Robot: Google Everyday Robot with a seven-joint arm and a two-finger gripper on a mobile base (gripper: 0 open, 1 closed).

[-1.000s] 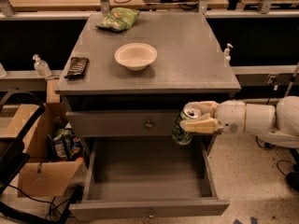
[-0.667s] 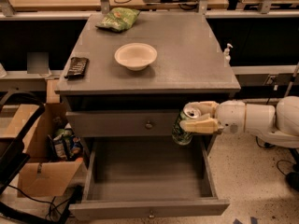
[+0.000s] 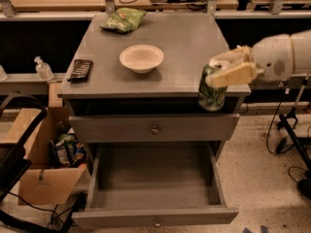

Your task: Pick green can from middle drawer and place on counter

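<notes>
Green can (image 3: 212, 95) held upright by gripper (image 3: 221, 72), jaws clenched on its upper part, at front right corner of counter (image 3: 184, 42) (open drawer (image 3: 153, 178) below). White bowl (image 3: 141, 58) set mid-counter.

Warm, dim light from above; deep shadow under the counter (image 3: 184, 42). The gripper (image 3: 214, 72), bright at its right edge, clasps the can (image 3: 212, 97).

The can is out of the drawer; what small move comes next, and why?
Probably lift slightly and carry it inward over the counter. The gripper holds the green can at the counter's front right corner, its base seemingly just above the top surface, so lowering here would likely catch the edge. Bare surface lies right of the white bowl.
</notes>
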